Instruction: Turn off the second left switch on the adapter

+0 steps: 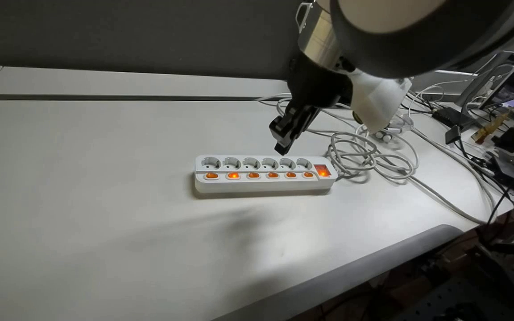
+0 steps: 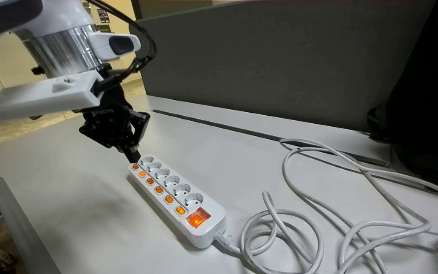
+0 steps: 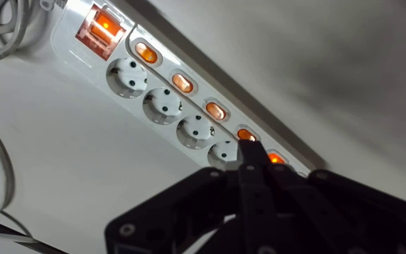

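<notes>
Lies on white table [image 1: 105,187] as long white adapter [image 1: 261,186], with six round sockets [image 1: 251,163], six orange switches [image 1: 253,175] and a large lit switch [image 1: 322,171] at one end; glows at the second left switch [image 1: 233,176]. Hangs above with gripper [image 2: 132,156] closed.

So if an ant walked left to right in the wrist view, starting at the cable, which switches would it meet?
Grey cable, big glowing switch, four small orange switches, small glowing switch, partly hidden.
</notes>
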